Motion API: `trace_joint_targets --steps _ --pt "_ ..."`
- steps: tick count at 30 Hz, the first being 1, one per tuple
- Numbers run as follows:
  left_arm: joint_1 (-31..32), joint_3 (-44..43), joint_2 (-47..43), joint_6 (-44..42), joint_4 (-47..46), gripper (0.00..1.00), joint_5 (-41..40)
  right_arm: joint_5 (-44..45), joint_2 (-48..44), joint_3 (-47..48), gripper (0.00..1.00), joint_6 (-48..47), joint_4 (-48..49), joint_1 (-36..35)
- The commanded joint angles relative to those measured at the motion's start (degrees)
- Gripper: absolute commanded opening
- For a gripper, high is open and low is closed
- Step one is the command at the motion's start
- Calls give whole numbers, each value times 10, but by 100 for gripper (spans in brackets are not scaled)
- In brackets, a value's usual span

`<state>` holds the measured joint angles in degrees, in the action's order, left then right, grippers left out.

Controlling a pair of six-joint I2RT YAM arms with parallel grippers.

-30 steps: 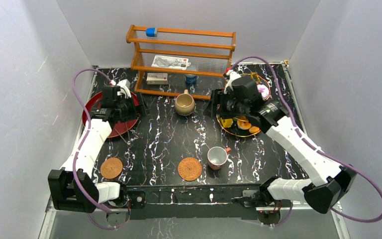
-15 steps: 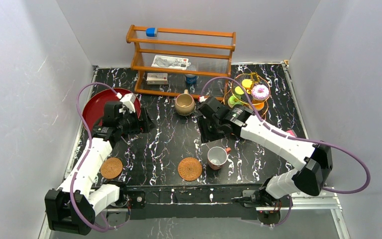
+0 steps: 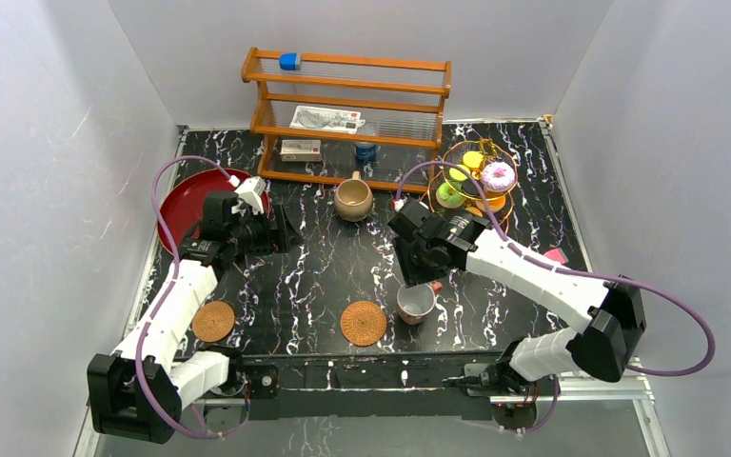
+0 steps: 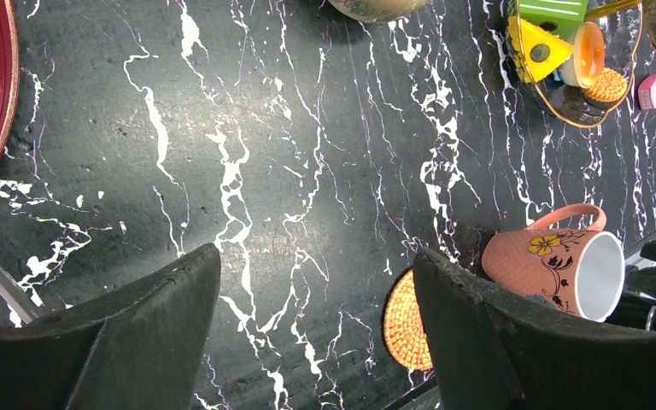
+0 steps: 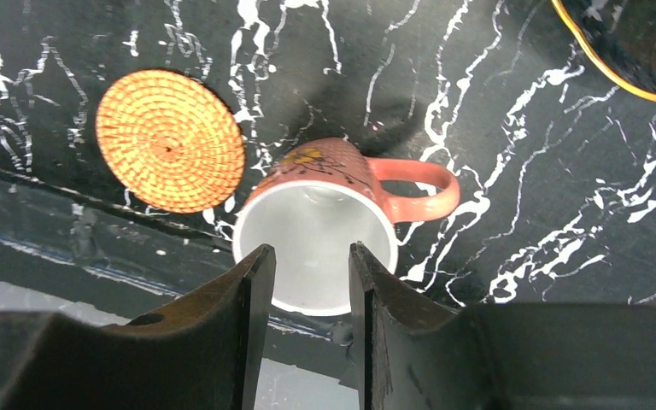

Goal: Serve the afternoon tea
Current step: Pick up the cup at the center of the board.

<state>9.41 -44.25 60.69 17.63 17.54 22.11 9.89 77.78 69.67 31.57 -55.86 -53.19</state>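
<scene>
1. The right fingers (image 5: pixel 239 325) are sitting half-parted with nothing pinched between them, hanging right over the mouth of the pink flowered cup (image 5: pixel 312 213). My guess is they're narrowed like that so one can slip inside the rim and grab the wall.
2. That cup is standing on the bare desk (image 3: pixel 324 267) with its handle pointing off toward the far right. It's just beside the middle coaster (image 5: pixel 169 141) but not on it, so I'm reading this as lining up for a short hop onto the weave.
3. The left fingers (image 4: pixel 162 316) are spread wide and gripping nothing, hovering over the desk between the red plate (image 3: pixel 183 205) and the tan mug (image 3: pixel 353 198).
4. The tan mug is sitting in front of the wooden rack (image 3: pixel 347 105), well apart from the second coaster (image 3: pixel 213 321) down by the left arm's base. I'm betting the left arm is staying open for that one.
5. Over at the far right, the tiered stand (image 3: pixel 476 181) is carrying the toy pastries (image 3: pixel 498 175), so the food side is looking sorted. There's also a small pink thing (image 3: pixel 554 255) lying by the right edge, and I can't tell what it is.
</scene>
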Motion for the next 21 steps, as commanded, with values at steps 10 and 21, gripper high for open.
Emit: trace_joint_targets --steps 10,21 --pt "3 5 4 -15 -4 79 4 57 -44 -63 45 96 -35 0" --pt "9 0 10 -3 0 79 13 31 -44 -108 43 107 -1 -1"
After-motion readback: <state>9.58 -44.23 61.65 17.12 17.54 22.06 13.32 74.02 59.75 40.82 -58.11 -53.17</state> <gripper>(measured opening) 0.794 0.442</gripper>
